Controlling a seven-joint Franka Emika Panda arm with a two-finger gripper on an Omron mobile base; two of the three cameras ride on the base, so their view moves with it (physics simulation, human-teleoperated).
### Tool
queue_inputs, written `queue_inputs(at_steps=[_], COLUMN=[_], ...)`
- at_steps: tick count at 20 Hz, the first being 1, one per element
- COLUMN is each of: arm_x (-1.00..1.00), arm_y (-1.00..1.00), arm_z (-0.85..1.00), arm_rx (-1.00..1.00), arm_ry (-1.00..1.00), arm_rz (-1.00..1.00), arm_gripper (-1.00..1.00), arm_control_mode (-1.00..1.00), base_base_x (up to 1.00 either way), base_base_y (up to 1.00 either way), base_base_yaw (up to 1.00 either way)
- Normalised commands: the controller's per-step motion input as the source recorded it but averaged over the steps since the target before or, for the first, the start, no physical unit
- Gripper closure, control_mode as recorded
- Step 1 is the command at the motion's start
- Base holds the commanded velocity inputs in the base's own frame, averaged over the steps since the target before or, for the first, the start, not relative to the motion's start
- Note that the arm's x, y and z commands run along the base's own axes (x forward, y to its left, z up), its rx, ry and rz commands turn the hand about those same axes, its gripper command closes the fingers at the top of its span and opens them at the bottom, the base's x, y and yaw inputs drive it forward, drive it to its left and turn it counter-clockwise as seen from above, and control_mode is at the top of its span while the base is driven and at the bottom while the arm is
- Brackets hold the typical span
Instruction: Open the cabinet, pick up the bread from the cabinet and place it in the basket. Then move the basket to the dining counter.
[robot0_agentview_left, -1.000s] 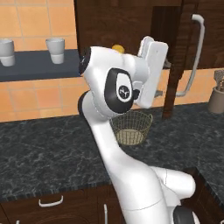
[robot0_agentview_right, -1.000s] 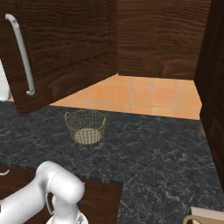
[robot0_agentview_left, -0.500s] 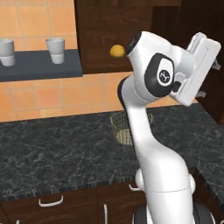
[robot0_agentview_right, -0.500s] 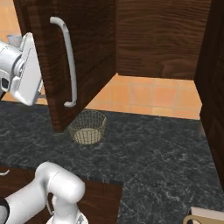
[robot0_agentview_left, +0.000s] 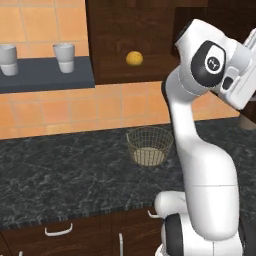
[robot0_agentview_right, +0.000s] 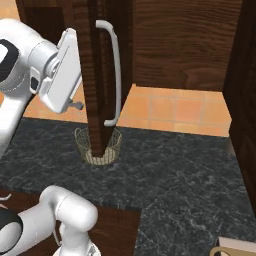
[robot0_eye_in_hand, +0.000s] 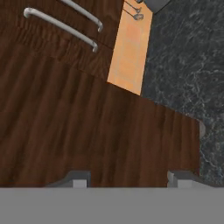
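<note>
While cabinet (robot0_agentview_right: 97, 75) door stands open: one bread (robot0_agentview_left: 133, 58), one basket (robot0_agentview_left: 149, 145), two cups (robot0_agentview_left: 63, 57); hand (robot0_eye_in_hand: 129, 177) spread, grasping nothing.

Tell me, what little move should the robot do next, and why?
Probably swing the hand back from the door and over toward the bread. The door already stands wide open, the bread sits uncovered inside the cabinet, and the basket below holds nothing. The gripper grips nothing, facing the door's wood.
</note>
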Motion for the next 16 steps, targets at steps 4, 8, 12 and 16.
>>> queue_inputs(at_steps=[4,8,12,16], arm_x=[0.00,0.04,0.00,-0.10], arm_y=[-0.69,0.61,0.99,0.94], arm_z=[0.00,-0.06,-0.01,0.00], arm_rx=[0.06,0.05,0.00,-0.15], arm_ry=[-0.11,-0.14,-0.06,0.06], arm_rz=[-0.10,0.01,0.31,0.70], arm_gripper=[-1.00,-1.00,-1.00,-1.00], arm_control_mode=[-1.00,-1.00,-1.00,-1.00], base_base_x=[0.00,0.00,0.00,0.00], base_base_y=[0.00,0.00,0.00,0.00], base_base_yaw=[0.00,0.00,0.00,0.00])
